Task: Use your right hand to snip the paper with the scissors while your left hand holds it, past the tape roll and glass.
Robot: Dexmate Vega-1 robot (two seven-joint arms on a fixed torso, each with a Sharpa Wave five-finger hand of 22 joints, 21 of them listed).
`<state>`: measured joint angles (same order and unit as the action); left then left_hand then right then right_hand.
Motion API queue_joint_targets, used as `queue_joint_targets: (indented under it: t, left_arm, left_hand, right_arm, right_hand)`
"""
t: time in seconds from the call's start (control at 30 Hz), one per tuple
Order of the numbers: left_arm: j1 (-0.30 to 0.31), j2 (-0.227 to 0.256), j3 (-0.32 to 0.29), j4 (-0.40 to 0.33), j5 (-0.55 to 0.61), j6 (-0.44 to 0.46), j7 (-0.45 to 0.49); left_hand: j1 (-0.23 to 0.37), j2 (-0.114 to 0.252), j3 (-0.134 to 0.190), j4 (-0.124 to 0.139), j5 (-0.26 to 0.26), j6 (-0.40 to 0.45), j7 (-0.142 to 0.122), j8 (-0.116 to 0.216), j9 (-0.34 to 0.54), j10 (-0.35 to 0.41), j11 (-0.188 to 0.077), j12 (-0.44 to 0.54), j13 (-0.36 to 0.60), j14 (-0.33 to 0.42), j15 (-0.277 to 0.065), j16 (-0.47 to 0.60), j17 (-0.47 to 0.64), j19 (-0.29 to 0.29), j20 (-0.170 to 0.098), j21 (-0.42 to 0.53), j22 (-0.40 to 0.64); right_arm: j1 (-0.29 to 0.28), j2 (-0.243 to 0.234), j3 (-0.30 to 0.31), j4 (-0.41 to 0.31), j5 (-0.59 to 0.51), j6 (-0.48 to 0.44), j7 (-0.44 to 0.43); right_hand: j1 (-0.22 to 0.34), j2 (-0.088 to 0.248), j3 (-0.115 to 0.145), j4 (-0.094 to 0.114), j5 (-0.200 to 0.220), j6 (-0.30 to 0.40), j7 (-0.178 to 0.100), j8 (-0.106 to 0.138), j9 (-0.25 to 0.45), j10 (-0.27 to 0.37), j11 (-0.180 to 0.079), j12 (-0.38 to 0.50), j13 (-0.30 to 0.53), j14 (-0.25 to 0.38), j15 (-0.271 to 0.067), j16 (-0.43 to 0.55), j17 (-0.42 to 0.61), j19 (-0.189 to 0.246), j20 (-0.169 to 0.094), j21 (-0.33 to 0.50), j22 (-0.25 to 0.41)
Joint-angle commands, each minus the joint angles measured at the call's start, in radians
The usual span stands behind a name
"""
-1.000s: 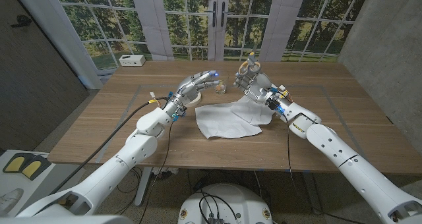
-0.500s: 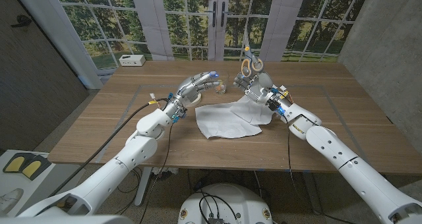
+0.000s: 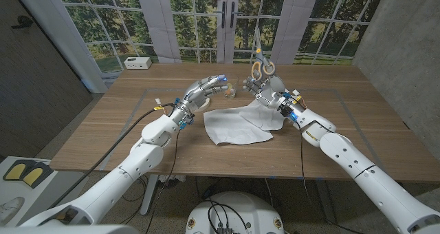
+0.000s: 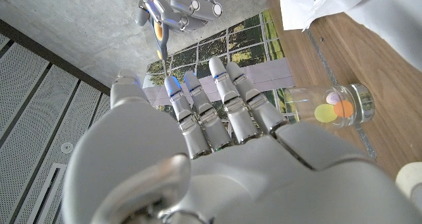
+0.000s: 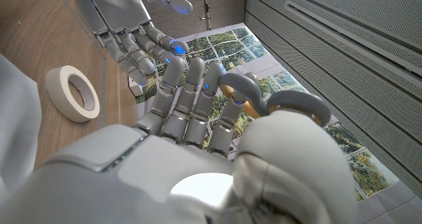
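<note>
Left hand [image 3: 205,91]: raised above the table [image 3: 103,131], fingers apart, holding nothing, at 10 o'clock from the paper [image 3: 237,126]. Tape roll [image 5: 74,93] and glass [image 4: 333,106]: just beyond it. The paper lies flat at table centre, bare wood along its near edge. Right hand [image 3: 265,84]: at the paper's 1 o'clock corner, gripping the scissors [image 3: 258,60], blades upright.

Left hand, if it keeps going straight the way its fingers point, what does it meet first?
Probably the glass, just beyond the left hand's fingertips in the head view. After it comes the right hand holding the scissors. Depth is unclear, so it might pass above.
</note>
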<state>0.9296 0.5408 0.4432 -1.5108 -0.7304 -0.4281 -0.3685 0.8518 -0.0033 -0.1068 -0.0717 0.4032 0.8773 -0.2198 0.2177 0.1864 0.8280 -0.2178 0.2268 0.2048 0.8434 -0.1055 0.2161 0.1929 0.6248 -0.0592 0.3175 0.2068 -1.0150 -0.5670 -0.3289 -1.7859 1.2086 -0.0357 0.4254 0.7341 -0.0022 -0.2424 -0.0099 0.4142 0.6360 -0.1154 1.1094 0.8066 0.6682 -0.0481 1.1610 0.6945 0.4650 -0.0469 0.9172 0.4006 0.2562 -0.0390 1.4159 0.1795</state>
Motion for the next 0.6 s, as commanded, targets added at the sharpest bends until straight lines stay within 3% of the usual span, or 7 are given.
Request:
queue_joint_targets:
  t: [0.03, 0.13, 0.23, 0.3, 0.43, 0.6]
  left_arm:
    - [0.006, 0.005, -0.002, -0.008, 0.004, -0.006, 0.004]
    - [0.005, 0.006, -0.001, -0.009, 0.009, -0.007, 0.007]
    - [0.003, 0.006, -0.001, -0.008, 0.008, -0.007, 0.005]
    - [0.002, 0.005, -0.001, -0.006, 0.007, -0.007, 0.004]
    - [0.002, 0.006, -0.001, -0.005, 0.007, -0.007, 0.004]
    - [0.004, 0.006, -0.001, -0.003, 0.004, -0.008, 0.004]
  left_hand:
    - [0.001, 0.008, -0.01, 0.001, 0.005, 0.007, 0.0, 0.0, 0.001, 0.011, 0.004, -0.004, 0.003, 0.011, -0.116, -0.002, 0.006, 0.002, -0.008, -0.003, 0.002]
    - [0.001, 0.009, -0.01, 0.002, 0.005, 0.009, 0.0, 0.0, 0.001, 0.012, 0.004, -0.004, 0.003, 0.012, -0.116, -0.002, 0.006, 0.002, -0.007, -0.003, 0.002]
    - [0.001, 0.009, -0.011, 0.002, 0.005, 0.01, 0.0, -0.001, 0.001, 0.013, 0.004, -0.004, 0.003, 0.012, -0.116, -0.002, 0.006, 0.002, -0.007, -0.003, 0.002]
    - [0.001, 0.009, -0.012, 0.002, 0.005, 0.01, 0.0, -0.001, 0.001, 0.014, 0.004, -0.004, 0.003, 0.013, -0.116, -0.002, 0.006, 0.003, -0.007, -0.003, 0.002]
    - [0.002, 0.01, -0.012, 0.002, 0.006, 0.012, 0.0, 0.0, 0.001, 0.015, 0.004, -0.004, 0.003, 0.013, -0.116, -0.003, 0.006, 0.003, -0.008, -0.003, 0.002]
    - [0.002, 0.01, -0.014, 0.002, 0.006, 0.014, 0.0, -0.001, 0.0, 0.017, 0.004, -0.004, 0.003, 0.013, -0.117, -0.003, 0.006, 0.002, -0.008, -0.003, 0.002]
  right_arm:
    - [-0.008, -0.017, -0.001, -0.017, -0.025, 0.016, -0.009]
    - [-0.01, -0.023, -0.001, -0.024, -0.035, 0.021, -0.015]
    - [-0.009, -0.029, -0.002, -0.025, -0.044, 0.028, -0.006]
    - [-0.015, -0.03, -0.001, -0.031, -0.047, 0.035, -0.011]
    - [-0.017, -0.034, -0.001, -0.035, -0.048, 0.038, -0.011]
    - [-0.017, -0.031, -0.004, -0.033, -0.046, 0.042, -0.008]
  right_hand:
    - [-0.023, -0.003, -0.018, 0.004, 0.011, -0.094, 0.095, -0.007, -0.029, -0.026, -0.023, -0.088, -0.093, -0.051, -0.137, -0.073, -0.039, -0.014, 0.011, -0.018, 0.001]
    - [-0.03, -0.005, -0.022, 0.003, 0.016, -0.092, 0.118, -0.007, -0.046, -0.104, 0.01, -0.158, -0.151, -0.089, -0.121, -0.103, -0.054, -0.024, 0.014, -0.028, 0.001]
    - [-0.04, -0.01, -0.027, 0.005, 0.016, -0.094, 0.129, -0.018, -0.071, -0.136, 0.02, -0.201, -0.19, -0.122, -0.104, -0.122, -0.063, -0.033, 0.023, -0.037, 0.001]
    - [-0.056, -0.022, -0.037, 0.009, 0.014, -0.106, 0.133, -0.03, -0.088, -0.142, 0.026, -0.222, -0.214, -0.134, -0.092, -0.134, -0.071, -0.045, 0.038, -0.045, 0.0]
    - [-0.066, -0.024, -0.041, 0.012, 0.014, -0.113, 0.142, -0.032, -0.092, -0.151, 0.038, -0.242, -0.235, -0.146, -0.078, -0.143, -0.076, -0.047, 0.041, -0.05, 0.0]
    - [-0.067, -0.021, -0.04, 0.012, 0.016, -0.097, 0.145, -0.032, -0.104, -0.127, 0.028, -0.249, -0.255, -0.134, -0.082, -0.142, -0.081, -0.048, 0.042, -0.055, 0.0]
